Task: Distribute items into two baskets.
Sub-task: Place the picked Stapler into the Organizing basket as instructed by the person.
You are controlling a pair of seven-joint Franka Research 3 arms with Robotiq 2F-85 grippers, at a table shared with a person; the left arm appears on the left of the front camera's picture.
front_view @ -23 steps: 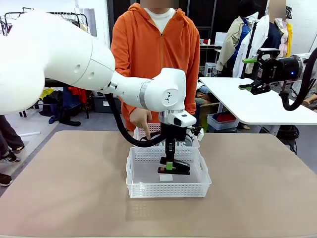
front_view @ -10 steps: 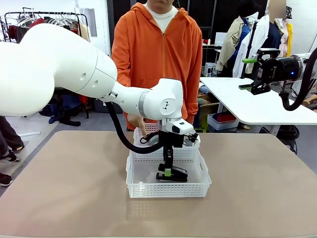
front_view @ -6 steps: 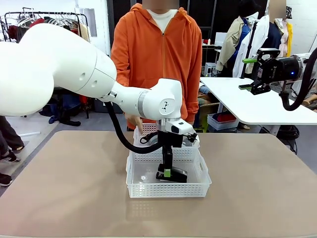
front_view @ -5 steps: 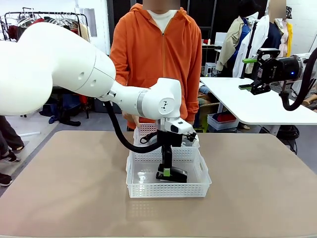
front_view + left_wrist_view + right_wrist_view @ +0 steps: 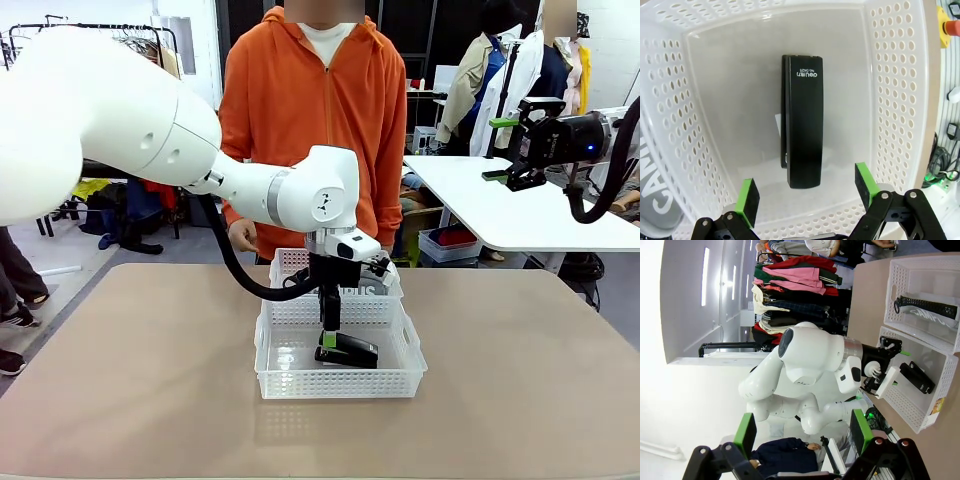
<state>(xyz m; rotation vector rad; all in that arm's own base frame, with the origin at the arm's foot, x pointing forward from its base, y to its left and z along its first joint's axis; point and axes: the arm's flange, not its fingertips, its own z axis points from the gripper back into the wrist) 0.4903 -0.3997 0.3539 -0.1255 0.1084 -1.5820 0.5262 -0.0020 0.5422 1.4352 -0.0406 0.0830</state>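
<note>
— Front view: where's the stapler [image 5: 347, 350]?
— Lying in the near basket [image 5: 340, 385], my left gripper [image 5: 327, 338] just above.
— Left wrist?
— Jaws spread, released; placing is done, so lift clear.
— Right wrist?
— My right gripper [image 5: 801, 433] gapes, empty; CAMPUS pouch [image 5: 926, 308] fills the far basket [image 5: 900, 270].

Front cam faces across the table [image 5: 120, 400] at the person [image 5: 315, 120]. Left wrist cam looks straight down, close, into the near basket [image 5: 900, 100]; right wrist cam views it from afar, rolled sideways.

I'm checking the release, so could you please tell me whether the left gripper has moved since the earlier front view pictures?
Yes. The left gripper has risen off the small black stapler, which lies on the floor of the near white perforated plastic basket; its jaws stand open.
</note>
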